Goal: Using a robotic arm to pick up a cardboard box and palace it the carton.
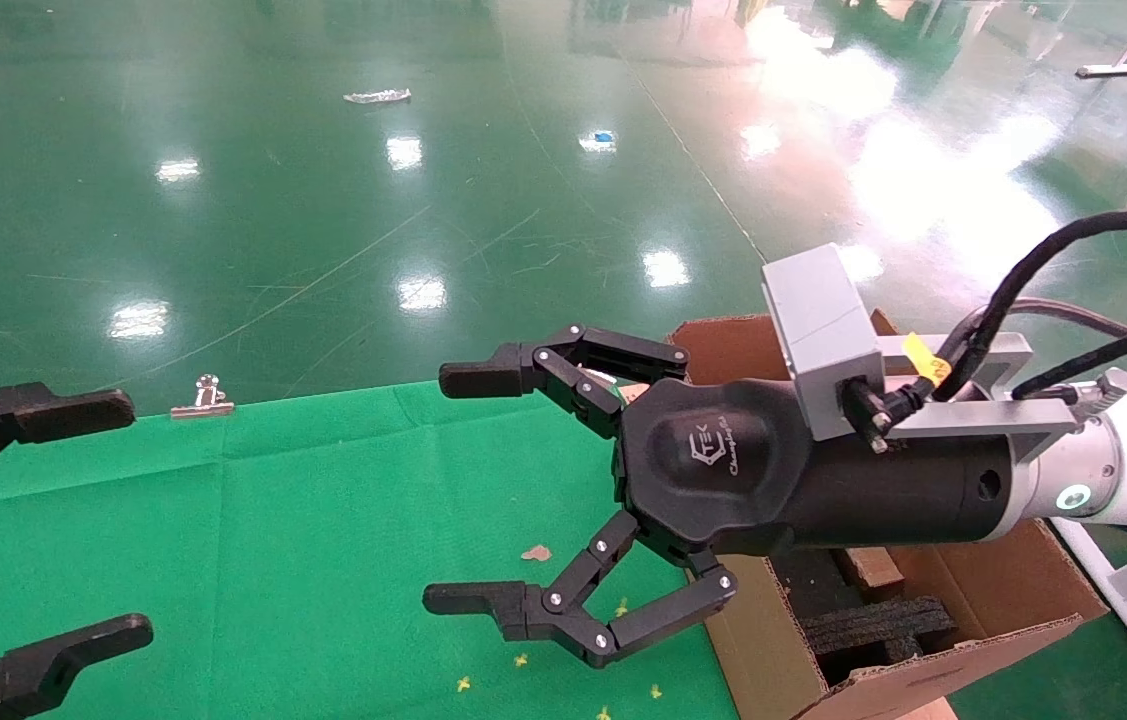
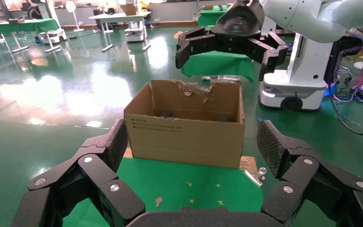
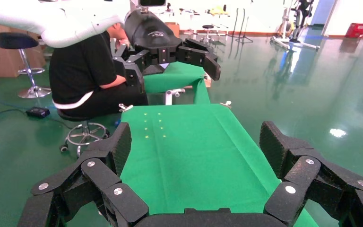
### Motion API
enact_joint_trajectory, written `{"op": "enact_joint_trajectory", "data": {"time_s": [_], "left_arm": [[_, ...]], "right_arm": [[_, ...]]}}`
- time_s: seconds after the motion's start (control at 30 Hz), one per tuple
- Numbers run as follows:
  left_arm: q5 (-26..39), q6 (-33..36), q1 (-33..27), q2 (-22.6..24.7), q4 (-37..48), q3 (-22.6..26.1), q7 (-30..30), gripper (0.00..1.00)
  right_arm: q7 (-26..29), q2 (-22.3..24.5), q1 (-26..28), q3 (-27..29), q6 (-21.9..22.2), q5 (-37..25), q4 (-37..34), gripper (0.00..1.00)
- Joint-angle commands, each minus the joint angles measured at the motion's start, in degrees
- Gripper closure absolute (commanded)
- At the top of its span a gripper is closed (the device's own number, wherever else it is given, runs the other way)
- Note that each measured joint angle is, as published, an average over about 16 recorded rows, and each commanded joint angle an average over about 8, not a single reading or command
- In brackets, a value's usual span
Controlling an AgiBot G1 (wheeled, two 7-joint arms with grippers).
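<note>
While the carton (image 1: pixel 973 600) stands flaps-up, the right gripper (image 1: pixel 453 490) gapes empty beside it.

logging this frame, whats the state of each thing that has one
right tool: open, empty, above the green cloth beside the carton
left tool: open, empty, at the cloth's left edge
carton: upright, flaps raised, one torn
black foam: inside the carton
binder clip: on the cloth's far edge

Matt green cloth covers the counter (image 1: pixel 303 520), beside a rough corrugated cardboard carton (image 2: pixel 184 130) with torn paper edges, on a glossy green floor (image 1: pixel 323 200).
</note>
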Motion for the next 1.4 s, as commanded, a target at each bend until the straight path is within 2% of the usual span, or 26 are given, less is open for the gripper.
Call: {"op": "enact_joint_trajectory", "data": {"time_s": [0.03, 1.4], "left_arm": [[0.0, 0.0, 0.0, 0.0, 0.0, 0.0, 0.0, 0.0], [0.0, 0.0, 0.0, 0.0, 0.0, 0.0, 0.0, 0.0]], "right_arm": [[0.0, 0.0, 0.3, -0.3, 0.0, -0.1, -0.2, 0.0], [0.2, 0.0, 1.6, -1.6, 0.4, -0.7, -1.3, 0.0]]}}
